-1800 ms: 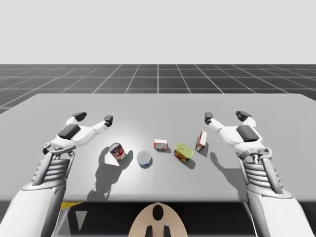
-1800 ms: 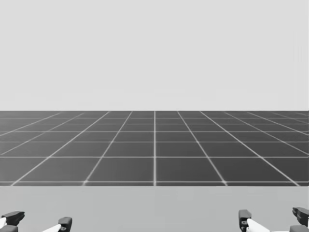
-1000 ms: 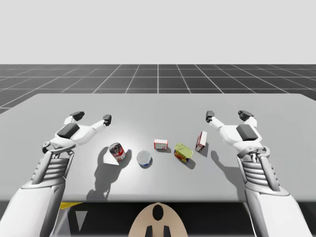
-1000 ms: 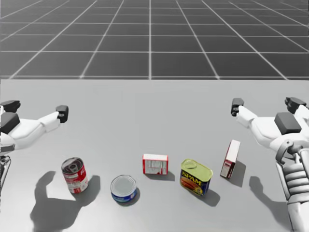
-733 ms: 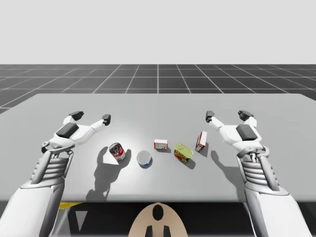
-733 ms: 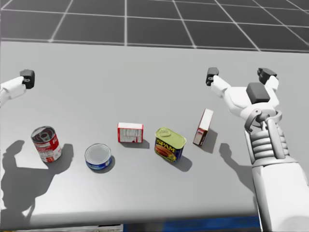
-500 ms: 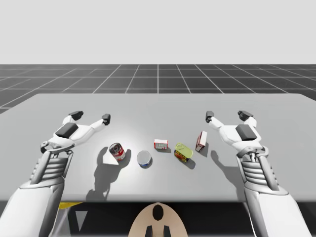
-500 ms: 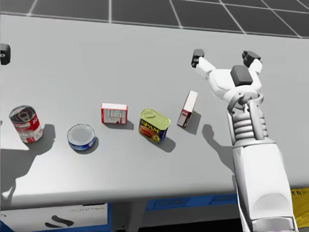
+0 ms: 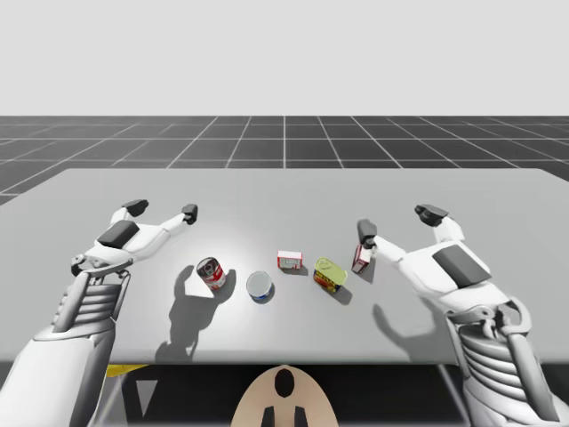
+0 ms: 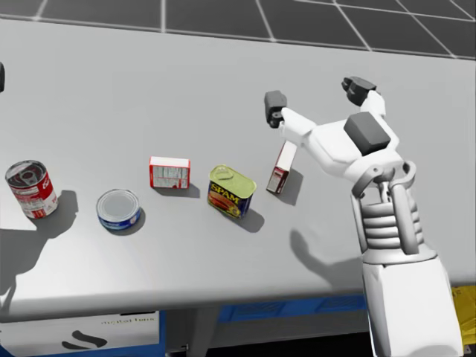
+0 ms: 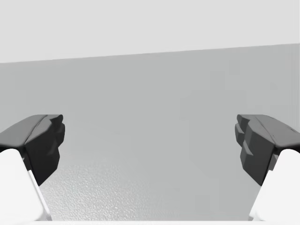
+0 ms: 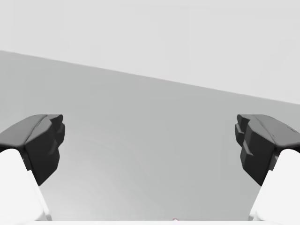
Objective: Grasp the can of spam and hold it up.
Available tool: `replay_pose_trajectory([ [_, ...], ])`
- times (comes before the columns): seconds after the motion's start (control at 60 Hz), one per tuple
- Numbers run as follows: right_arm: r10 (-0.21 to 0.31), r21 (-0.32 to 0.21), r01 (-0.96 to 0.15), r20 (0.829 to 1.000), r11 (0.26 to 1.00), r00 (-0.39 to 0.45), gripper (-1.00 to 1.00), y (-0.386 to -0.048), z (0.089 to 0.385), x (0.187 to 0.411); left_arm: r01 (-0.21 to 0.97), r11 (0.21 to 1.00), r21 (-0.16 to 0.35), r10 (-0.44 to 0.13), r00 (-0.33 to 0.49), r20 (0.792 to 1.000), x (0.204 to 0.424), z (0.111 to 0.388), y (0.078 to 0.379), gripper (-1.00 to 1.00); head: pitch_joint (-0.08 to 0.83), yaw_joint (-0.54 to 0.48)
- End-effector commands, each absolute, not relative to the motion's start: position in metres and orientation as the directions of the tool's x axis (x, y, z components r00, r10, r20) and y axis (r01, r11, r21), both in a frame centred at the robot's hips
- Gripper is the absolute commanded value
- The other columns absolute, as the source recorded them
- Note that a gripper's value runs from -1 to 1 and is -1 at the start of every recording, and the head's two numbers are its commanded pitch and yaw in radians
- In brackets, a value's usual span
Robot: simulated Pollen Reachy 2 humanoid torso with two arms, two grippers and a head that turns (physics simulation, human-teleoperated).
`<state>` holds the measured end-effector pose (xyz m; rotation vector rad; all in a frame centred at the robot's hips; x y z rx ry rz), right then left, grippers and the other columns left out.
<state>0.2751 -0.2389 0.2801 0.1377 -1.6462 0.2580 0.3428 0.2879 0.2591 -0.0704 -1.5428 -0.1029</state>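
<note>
Head view, nearest row first: the yellow-topped oblong can (image 10: 230,190), taken here as the task's target, stands upright on the table (image 10: 149,89), close to the middle of the row of items. Its lid is oblong, and the long axis runs diagonally, from far-left to near-right as the head camera sees it. A closing pair of fingers would therefore need to span the shorter width, across that diagonal.

Just beyond the can and to its right stands the tall red-and-white box (image 10: 282,168), near the can but apart from it. Beyond the box, and further right, is the right gripper (image 10: 316,94). Its inner finger sits over the top of the box; whether the two touch cannot be determined. From this gripper the can lies to the left, lower, and closer to the torso, with the box directly on the line between them.

Right wrist view: both fingers stand wide apart with nothing between them, and bare table lies ahead. The gripper holds nothing.

High view, farthest: the left gripper (image 9: 162,208) hangs well apart from the can, past the red round can (image 9: 211,272). The left wrist view shows its fingers spread equally wide and empty.

Assessment: the right arm is the nearer one. The likely hazard is knocking the box during the approach.
</note>
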Motion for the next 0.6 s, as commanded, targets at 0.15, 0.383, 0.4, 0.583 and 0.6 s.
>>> replay_pose_trajectory([
  [0.15,0.095,-0.132,-0.418,0.989,0.899,-0.11,-1.0,-0.215,0.261,0.224,0.094,0.995,0.02,-0.024,0.042,0.999,0.344,0.258,0.289,-1.0,0.686,-0.21],
  [0.383,0.143,-0.166,-0.549,0.986,0.819,-0.085,-1.0,-0.206,0.219,0.207,0.09,0.996,0.022,-0.026,0.048,0.998,0.345,0.256,0.289,-1.0,0.683,-0.21],
  [0.4,0.143,-0.164,-0.553,0.986,0.817,-0.082,-1.0,-0.206,0.217,0.206,0.089,0.996,0.023,-0.027,0.048,0.998,0.345,0.256,0.289,-1.0,0.683,-0.21],
  [0.583,0.149,-0.128,-0.589,0.989,0.798,-0.014,-1.0,-0.201,0.19,0.206,0.091,0.996,0.026,-0.031,0.05,0.998,0.346,0.255,0.288,-1.0,0.684,-0.21],
  [0.6,0.146,-0.119,-0.594,0.989,0.796,-0.003,-1.0,-0.2,0.188,0.207,0.091,0.996,0.026,-0.031,0.05,0.998,0.346,0.255,0.288,-1.0,0.684,-0.21],
])
